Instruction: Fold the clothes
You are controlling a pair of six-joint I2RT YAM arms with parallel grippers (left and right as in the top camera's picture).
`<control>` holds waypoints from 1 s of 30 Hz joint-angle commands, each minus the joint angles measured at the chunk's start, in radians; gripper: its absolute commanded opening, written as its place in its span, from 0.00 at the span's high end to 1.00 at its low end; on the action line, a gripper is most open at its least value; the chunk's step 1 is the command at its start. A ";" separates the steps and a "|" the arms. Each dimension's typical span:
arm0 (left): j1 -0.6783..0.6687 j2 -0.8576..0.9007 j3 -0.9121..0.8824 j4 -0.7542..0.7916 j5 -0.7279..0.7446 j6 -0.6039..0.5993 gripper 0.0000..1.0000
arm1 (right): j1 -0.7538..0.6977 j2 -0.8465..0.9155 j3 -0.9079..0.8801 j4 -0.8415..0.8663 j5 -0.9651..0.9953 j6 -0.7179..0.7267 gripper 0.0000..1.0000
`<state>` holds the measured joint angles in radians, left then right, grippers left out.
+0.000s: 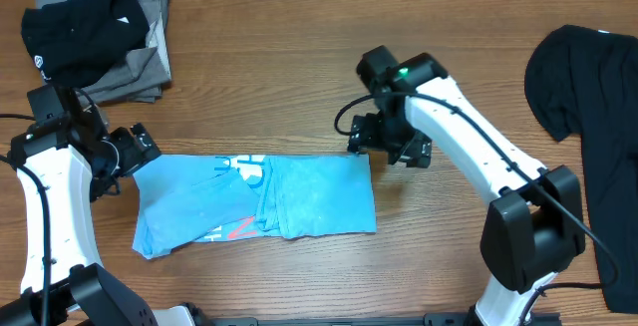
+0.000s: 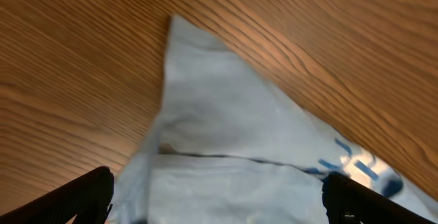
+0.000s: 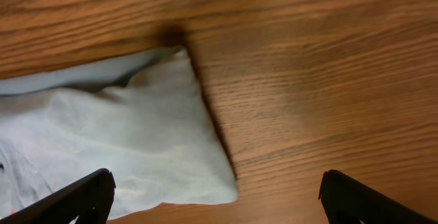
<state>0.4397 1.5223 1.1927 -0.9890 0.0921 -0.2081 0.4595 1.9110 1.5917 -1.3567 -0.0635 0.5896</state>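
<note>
The light-blue T-shirt (image 1: 254,204) is lying in the middle of the wooden table (image 1: 299,47), a touch toward six o'clock. It is folded into a rough, wide rectangle, with some printed lettering showing at its twelve o'clock edge and a bit of red near six.

The left gripper (image 1: 135,150) is hanging just at the shirt's ten o'clock corner. In its wrist view its two dark fingers (image 2: 89,196) are standing wide apart, with that pointed corner of the cloth lying flat below them and nothing pinched.

The right gripper (image 1: 384,147) is sitting at the shirt's one o'clock corner. Its fingers (image 3: 82,200) are spread wide too, over the corner and the bare wood beside it. Neither set of tips is touching the fabric.

Over at three o'clock a large black T-shirt (image 1: 598,117) is sprawling across the table's edge, well apart from the blue one. At ten o'clock a black garment (image 1: 80,32) is lying bunched on top of a grey garment (image 1: 150,62).
</note>
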 commanded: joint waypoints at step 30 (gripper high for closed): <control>0.106 0.104 -0.232 0.136 0.085 0.157 0.00 | -0.006 -0.038 0.025 0.053 -0.003 -0.075 0.00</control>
<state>0.5415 1.6089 0.9882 -0.8768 0.1646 -0.0727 0.4522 1.9110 1.5917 -1.3018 -0.0639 0.5228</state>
